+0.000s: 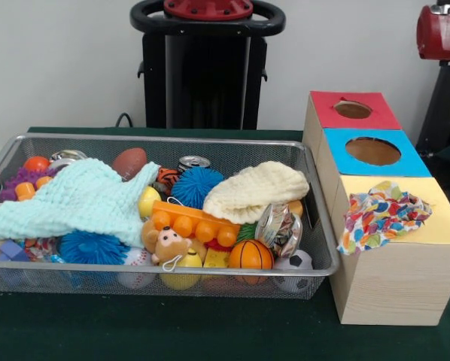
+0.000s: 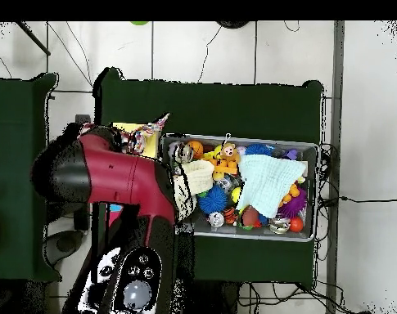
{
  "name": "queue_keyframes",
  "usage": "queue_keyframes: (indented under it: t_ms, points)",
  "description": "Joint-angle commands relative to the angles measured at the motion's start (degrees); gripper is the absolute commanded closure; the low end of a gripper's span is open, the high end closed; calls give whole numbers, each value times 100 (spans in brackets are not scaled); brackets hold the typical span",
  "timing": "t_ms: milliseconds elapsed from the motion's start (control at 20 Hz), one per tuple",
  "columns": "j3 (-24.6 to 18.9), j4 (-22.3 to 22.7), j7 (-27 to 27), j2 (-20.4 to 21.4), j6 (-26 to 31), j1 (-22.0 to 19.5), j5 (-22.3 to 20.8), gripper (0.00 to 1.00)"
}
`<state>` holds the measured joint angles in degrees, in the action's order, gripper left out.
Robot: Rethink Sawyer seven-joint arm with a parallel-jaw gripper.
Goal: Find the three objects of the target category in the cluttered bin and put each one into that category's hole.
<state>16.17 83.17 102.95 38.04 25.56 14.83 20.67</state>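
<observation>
The wire mesh bin (image 1: 172,139) stands on the left of the green table, full of toys; it also shows in the overhead view (image 2: 234,137). One printed cloth (image 1: 381,214) lies crumpled on the yellow top (image 1: 445,222) of the pale wooden box and covers where the hole sits. It also shows in the overhead view (image 2: 146,136). No other printed cloth shows plainly in the bin. Only part of my red arm (image 1: 439,30) shows at the top right. From above the arm (image 2: 111,176) spans the boxes. My gripper is at the far right edge of the front view, hard to make out.
A large mint knitted cloth (image 1: 74,199) and a cream knitted cloth (image 1: 255,192) lie over balls, cans and plastic toys in the bin. The blue-surround hole (image 1: 372,151) and the red-surround hole (image 1: 353,110) are behind the yellow box. The black pedestal (image 1: 206,68) stands behind the table.
</observation>
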Motion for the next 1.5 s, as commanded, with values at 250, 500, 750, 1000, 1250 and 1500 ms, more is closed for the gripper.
queue_keyframes:
  t_ms: [250, 500, 750, 1000, 1250, 1500]
  points:
    - [-737, -347, 798, -693, -377, -805, 39, 100]
    - [-808, -355, 689, -812, -235, -954, -77, 100]
    - [-853, -365, 579, -935, -355, -1099, -194, 100]
    - [-904, -369, 562, -941, -434, -1174, -223, 100]
    - [-908, -289, 623, -904, -577, -1164, -238, 100]
    - [-949, -225, 650, -920, -708, -1161, -236, 100]
